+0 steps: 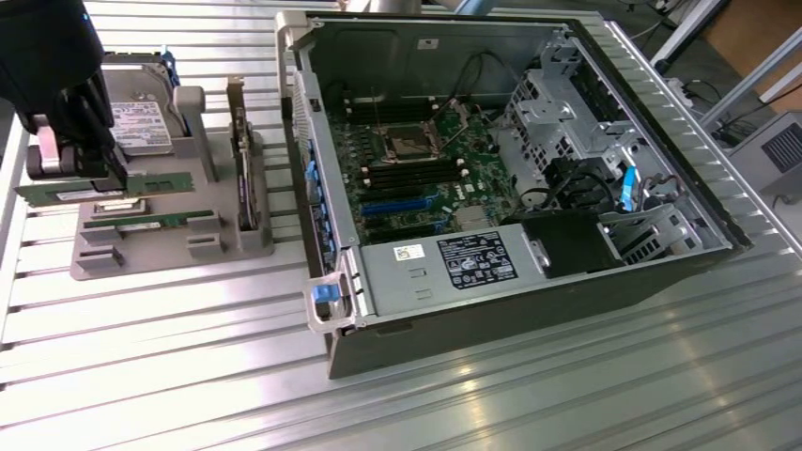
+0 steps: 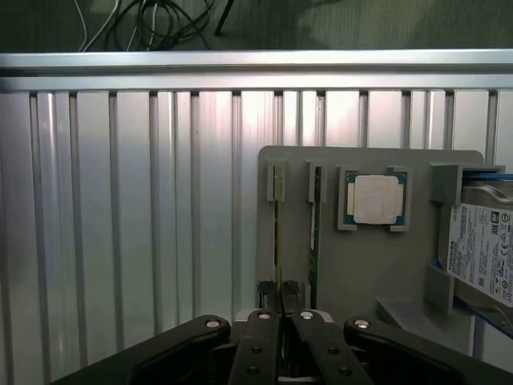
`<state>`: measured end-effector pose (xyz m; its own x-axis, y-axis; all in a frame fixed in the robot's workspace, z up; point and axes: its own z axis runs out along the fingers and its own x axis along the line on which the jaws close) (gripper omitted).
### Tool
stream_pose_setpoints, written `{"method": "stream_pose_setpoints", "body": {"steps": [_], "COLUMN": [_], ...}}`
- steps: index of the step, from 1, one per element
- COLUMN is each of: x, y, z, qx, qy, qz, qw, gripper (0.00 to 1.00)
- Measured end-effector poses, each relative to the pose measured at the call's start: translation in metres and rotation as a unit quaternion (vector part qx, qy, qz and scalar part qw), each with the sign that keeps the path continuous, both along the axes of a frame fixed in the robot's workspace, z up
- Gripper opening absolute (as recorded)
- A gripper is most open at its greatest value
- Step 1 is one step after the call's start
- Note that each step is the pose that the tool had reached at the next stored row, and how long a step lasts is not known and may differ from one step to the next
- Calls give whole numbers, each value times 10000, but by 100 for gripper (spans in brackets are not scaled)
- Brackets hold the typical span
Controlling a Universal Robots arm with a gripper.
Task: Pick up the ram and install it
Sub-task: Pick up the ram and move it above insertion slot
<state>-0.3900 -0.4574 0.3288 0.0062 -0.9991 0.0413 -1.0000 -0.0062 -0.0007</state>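
Two black fingers (image 2: 265,297) clamp the thin green ram (image 1: 113,187) by a grey slotted holder (image 1: 150,256)

Ram (image 1: 157,182) (image 1: 163,221): two sticks. Processor chip (image 2: 375,199): one. Hard drive (image 1: 138,117): one. Expansion card (image 1: 240,160): one. Computer case (image 1: 501,329): one.

Soft overhead light, glare streaks on the metal table (image 1: 527,376), computer case (image 1: 501,327) interior shadowed

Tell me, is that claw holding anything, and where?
The gripper is shut on the ram, pinching its flat faces at the upper edge, about mid-length, at the gray holder.
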Motion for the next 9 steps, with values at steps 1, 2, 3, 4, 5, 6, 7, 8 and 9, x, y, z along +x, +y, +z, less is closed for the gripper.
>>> {"method": "stream_pose_setpoints", "body": {"steps": [1, 2, 3, 4, 5, 6, 7, 8, 9], "x": [0, 0, 0, 0, 0, 0, 0, 0, 0], "y": [0, 0, 0, 0, 0, 0, 0, 0, 0], "z": [14, 24, 31, 37, 45, 55, 70, 77, 83], "qx": [0, 0, -1, -1, -1, -1, 0, 0, 0], "qy": [1, 0, 1, 1, 1, 0, 1, 0, 1], "qz": [0, 0, 0, 0, 0, 0, 0, 0, 0], "qw": [10000, 10000, 10000, 10000, 10000, 10000, 10000, 10000, 10000], "gripper": [12, 12, 12, 12, 12, 12, 12, 12, 12]}}
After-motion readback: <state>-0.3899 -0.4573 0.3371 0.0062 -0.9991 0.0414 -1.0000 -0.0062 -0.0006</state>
